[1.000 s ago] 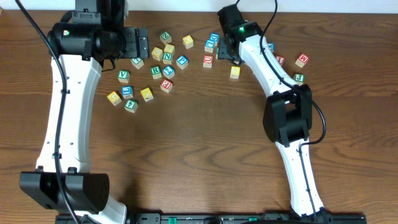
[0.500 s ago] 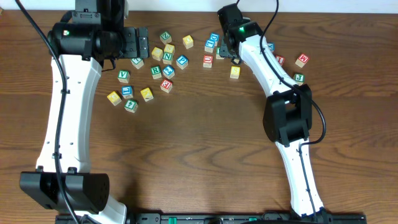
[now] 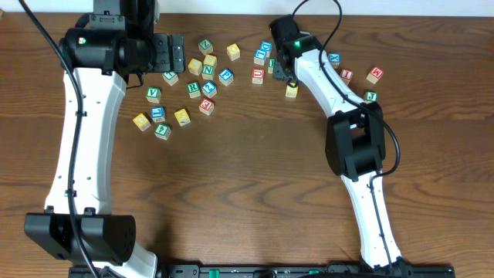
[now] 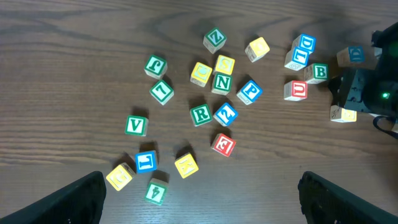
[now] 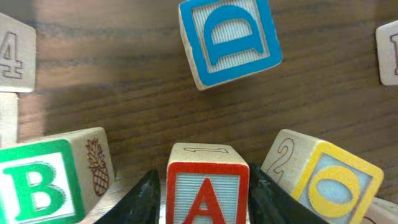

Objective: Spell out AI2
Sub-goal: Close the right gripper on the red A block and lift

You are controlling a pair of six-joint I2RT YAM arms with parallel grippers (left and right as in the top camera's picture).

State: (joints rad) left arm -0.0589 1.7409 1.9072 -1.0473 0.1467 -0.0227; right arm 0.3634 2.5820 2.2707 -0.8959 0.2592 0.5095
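Right end effector (image 5: 205, 177) clamping on red A cube (image 5: 207, 194), fingers pressing both its sides, cube sitting between green B cube (image 5: 43, 180) and yellow O cube (image 5: 333, 183), blue D cube (image 5: 230, 38) lying beyond on tabletop (image 5: 124, 93), left end effector (image 4: 199, 186) hovering, fingers wide apart.

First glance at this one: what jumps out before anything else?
The red A cube sits bottom-centre in the right wrist view, flanked by the fingers of the right gripper, with a green B cube beside it. Overhead, bright letter cubes lie scattered across the far half of the table.
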